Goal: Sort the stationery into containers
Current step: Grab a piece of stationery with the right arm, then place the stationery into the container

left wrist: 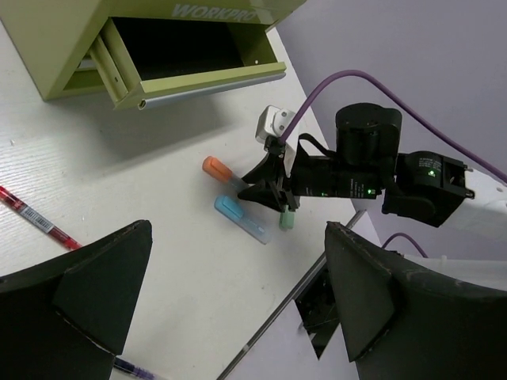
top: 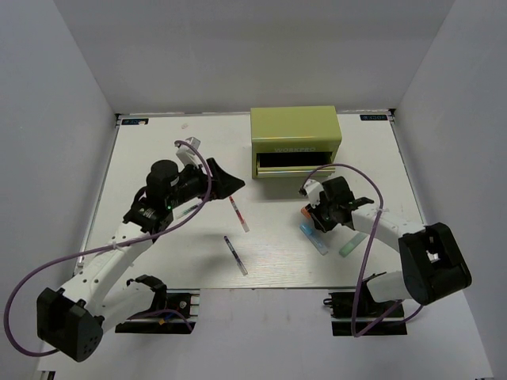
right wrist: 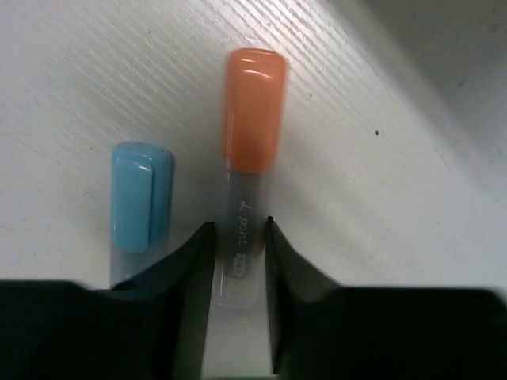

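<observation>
Right hand [right wrist: 238, 229]: fingers drawn in close on either side of the clear barrel of the orange-capped marker [right wrist: 253, 111], touching its sides just below the cap. The marker lies flat on the bench [top: 277, 265], cap toward the top of the right wrist view. Just beside it at left, parallel and apart from it, we note the blue marker [right wrist: 141, 198], also flat. In the top view both lie right of centre, with the pale green stick [top: 351, 244] near them toward the lower right. Above them, at upper centre, stands the olive tool chest [top: 295, 127] with one drawer [top: 293, 162] pulled out; its inside reads dark and we cannot tell its contents. Left hand [top: 230, 182]: fingers spread wide, nothing between them, held above the bench left of centre. Below and to its right lies the red-tipped pen [top: 238, 214]; the purple-tipped pen [top: 235, 255] is lower, near centre. A green-tipped pen [top: 190, 210] lies beside the left arm.
</observation>
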You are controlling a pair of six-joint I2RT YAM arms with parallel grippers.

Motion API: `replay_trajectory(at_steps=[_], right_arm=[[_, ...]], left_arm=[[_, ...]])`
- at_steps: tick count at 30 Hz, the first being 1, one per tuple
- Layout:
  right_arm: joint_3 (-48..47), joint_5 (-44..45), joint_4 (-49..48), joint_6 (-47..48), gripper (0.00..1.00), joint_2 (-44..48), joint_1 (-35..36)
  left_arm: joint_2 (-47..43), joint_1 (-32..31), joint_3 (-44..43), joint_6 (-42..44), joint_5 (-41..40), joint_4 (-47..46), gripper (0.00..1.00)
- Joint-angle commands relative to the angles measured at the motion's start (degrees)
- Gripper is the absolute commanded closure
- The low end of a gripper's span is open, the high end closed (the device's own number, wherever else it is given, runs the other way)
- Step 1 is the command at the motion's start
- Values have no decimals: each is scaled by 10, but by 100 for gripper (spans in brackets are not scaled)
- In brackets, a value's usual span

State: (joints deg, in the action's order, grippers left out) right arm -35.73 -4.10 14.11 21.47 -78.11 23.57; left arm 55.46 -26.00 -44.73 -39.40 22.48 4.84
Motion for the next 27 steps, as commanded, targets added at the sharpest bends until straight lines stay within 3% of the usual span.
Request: replay_trajectory(at_steps=[1, 4, 6, 10, 13, 16, 21, 27], right_arm=[[-3, -17, 20, 12, 77, -29, -6], [-10, -55, 45, 37, 96, -17, -7], [-15, -77, 68, 54, 100, 3, 4], [-50, -135, 113, 98, 100, 76, -5], [-79, -245, 188, 209, 100, 171, -5], [-97, -281, 204, 249, 100, 234, -3], [-190, -211, 174, 229, 100, 206, -5], [-272, -98, 88, 291, 100, 128, -12]], left_arm=[[21, -3, -21, 14, 32, -24, 0], [45, -3, -26, 41, 62, -7, 0], [53, -3, -26, 68, 76, 4, 0], [58, -3, -32, 93, 97, 16, 0], [63, -3, -32, 93, 102, 21, 0], [63, -3, -26, 93, 114, 16, 0], [86, -3, -26, 100, 128, 10, 0], [126, -19, -70, 152, 143, 60, 0]])
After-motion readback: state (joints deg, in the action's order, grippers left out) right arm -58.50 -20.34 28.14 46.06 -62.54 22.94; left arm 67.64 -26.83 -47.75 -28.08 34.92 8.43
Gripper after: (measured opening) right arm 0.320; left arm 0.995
